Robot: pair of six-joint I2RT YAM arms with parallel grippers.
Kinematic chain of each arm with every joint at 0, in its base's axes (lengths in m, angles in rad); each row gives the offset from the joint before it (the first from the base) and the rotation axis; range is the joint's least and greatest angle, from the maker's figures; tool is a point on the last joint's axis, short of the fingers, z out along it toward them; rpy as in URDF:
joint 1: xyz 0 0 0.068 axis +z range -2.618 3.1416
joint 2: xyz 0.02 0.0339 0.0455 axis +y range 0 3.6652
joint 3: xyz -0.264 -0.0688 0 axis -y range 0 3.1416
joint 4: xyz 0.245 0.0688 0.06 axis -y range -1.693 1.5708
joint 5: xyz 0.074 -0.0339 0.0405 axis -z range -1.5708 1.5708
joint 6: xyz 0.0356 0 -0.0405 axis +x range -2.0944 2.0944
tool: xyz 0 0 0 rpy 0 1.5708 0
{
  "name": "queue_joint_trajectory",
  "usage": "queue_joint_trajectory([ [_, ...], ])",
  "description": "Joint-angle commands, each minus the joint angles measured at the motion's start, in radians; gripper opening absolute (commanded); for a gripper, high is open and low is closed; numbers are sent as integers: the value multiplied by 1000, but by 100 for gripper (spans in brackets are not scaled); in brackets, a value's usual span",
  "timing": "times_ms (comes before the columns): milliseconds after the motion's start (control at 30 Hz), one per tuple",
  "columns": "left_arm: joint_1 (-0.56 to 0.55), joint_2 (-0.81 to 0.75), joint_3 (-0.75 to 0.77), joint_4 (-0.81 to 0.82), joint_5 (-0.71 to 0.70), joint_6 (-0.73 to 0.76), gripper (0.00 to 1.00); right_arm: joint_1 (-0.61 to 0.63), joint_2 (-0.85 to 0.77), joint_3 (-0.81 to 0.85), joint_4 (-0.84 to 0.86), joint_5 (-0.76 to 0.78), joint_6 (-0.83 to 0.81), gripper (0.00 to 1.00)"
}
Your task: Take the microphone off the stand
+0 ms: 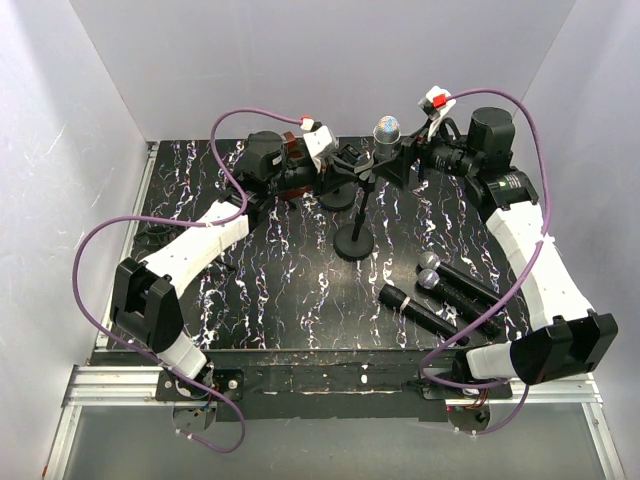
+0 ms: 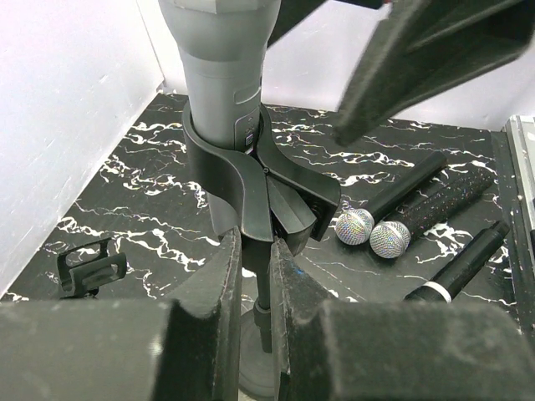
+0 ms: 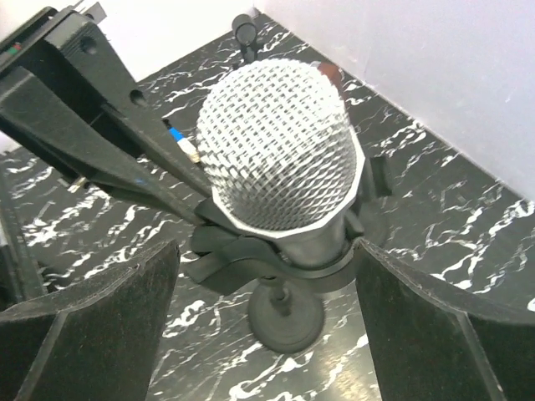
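At the top of the microphone stand (image 1: 353, 243), the microphone (image 1: 387, 129) is sitting in the clip (image 2: 242, 188), grille upward and not yet lifted out. Just above the stand's thin pole, the left pincer (image 2: 255, 276) is clamping narrow on that clip. Its purpose is probably bracing, so that the stand's base is not tipping or sliding on the tabletop (image 1: 260, 290) when the microphone is pulled. On the other side of the stand, the right pincer (image 3: 266, 251) is standing wide and holding nothing. Its pads (image 3: 100, 326) are flanking the microphone near clip level without touching it. This straddle is most likely lining up a grasp on the body. The next move is likely calling for closing on the body and drawing it out along the microphone's own axis. The clip is wrapping around the body, so a sideways pull could drag the stand over. To the right of the stand's base, three spare microphones (image 2: 389, 239) are lying flat, well apart from the work.
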Motion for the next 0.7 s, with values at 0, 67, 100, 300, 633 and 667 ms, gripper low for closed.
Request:
queue_joint_trajectory([
  [0,9,-48,22,-69,57,-7,0,-3,22,59,150,-3,-146,91],
  [67,16,-44,32,-76,74,-16,0,-3,55,82,201,-19,-163,91],
  [100,19,-37,44,-93,81,-14,0,-1,74,96,222,-29,-166,91],
  [300,52,16,137,-222,150,10,0,0,134,111,324,-160,-217,78],
  [633,45,104,381,-521,-9,182,57,29,162,90,528,-120,33,1],
  [667,45,95,390,-537,-17,208,66,39,152,84,532,-58,42,1],
])
